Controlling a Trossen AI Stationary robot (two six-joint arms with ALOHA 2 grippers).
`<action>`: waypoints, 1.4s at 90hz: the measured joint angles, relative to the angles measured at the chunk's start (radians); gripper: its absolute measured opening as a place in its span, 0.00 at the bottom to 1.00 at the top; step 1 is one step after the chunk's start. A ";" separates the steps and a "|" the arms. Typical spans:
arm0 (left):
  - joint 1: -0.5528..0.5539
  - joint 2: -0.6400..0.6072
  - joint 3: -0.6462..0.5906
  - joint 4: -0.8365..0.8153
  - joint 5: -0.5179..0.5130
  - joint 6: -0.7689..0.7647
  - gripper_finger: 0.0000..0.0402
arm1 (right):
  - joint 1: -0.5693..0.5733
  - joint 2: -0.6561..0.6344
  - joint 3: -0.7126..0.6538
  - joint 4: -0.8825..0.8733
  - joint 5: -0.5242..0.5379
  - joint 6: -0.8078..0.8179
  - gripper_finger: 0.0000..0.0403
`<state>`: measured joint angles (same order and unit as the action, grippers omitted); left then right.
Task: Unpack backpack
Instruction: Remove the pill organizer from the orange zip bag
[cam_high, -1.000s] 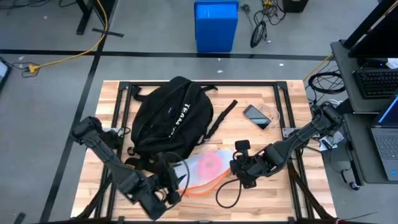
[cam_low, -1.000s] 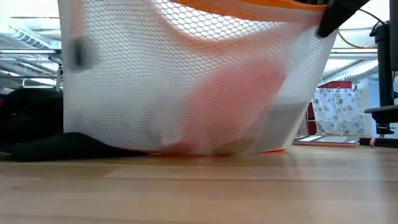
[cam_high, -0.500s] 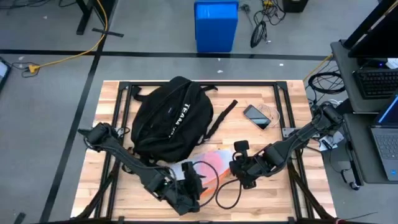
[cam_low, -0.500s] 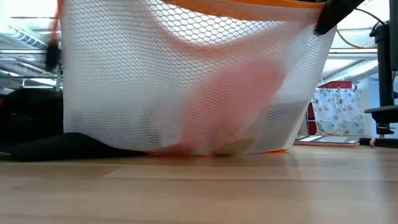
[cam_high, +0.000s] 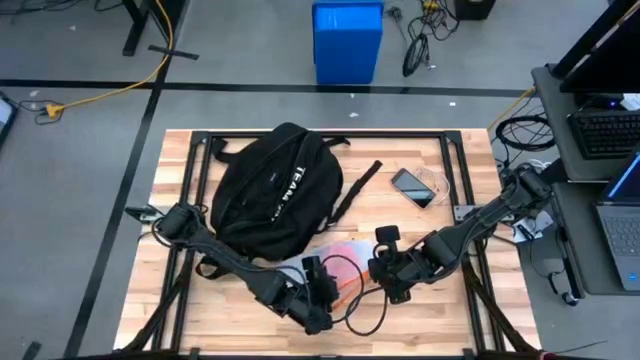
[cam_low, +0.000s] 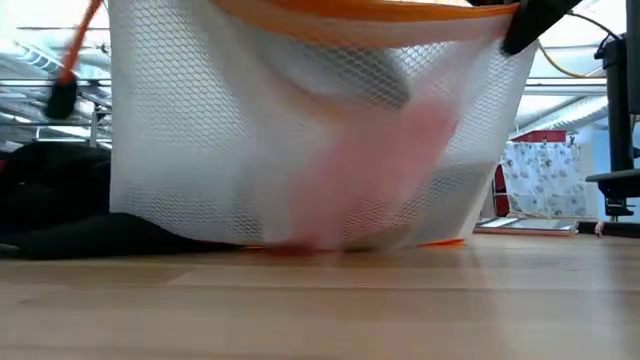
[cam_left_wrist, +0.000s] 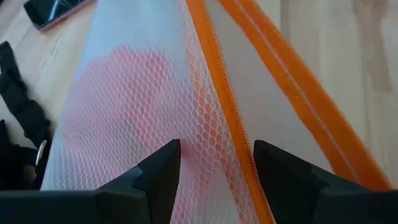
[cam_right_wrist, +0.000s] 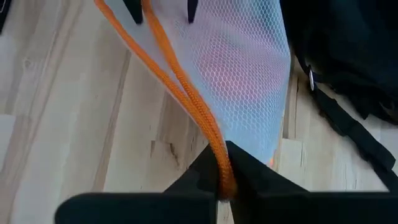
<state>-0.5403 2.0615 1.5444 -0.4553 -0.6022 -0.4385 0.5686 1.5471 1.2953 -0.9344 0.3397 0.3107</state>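
- Step in hand, as I judge it: mesh bag (cam_high: 335, 268) already out of the backpack (cam_high: 272, 190), held upright on the tabletop (cam_high: 450, 315) just beside its near edge; both arms work on the bag.
- Right gripper (cam_right_wrist: 219, 186): jaws clenched on the orange cord (cam_right_wrist: 180, 84) at the bag's rim.
- Left gripper (cam_left_wrist: 214, 163): jaws spread apart over the mesh, next to the orange trim, gripping nothing.
- Next move likely: left jaws close on mesh or trim so the bag can be opened or shifted clear; something pink shows inside.
- Backpack: far-middle of tabletop, lying flat.
- Phone (cam_high: 412, 187) lies right of the backpack.
- Writing: white lettering on backpack, reads roughly "TEAM"; the rest is too small.
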 joint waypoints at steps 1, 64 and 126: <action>0.002 0.001 0.000 -0.003 -0.002 0.000 0.48 | 0.000 0.000 0.000 0.001 0.000 0.000 0.00; 0.027 -0.053 0.029 -0.159 -0.184 0.018 0.01 | 0.028 0.000 0.054 -0.001 0.001 0.074 0.00; 0.037 -0.114 0.030 -0.181 -0.187 0.026 0.00 | 0.099 0.000 0.101 -0.061 0.078 0.099 0.12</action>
<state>-0.5033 1.9472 1.5742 -0.6362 -0.7887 -0.4129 0.6681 1.5467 1.3968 -0.9950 0.4174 0.4100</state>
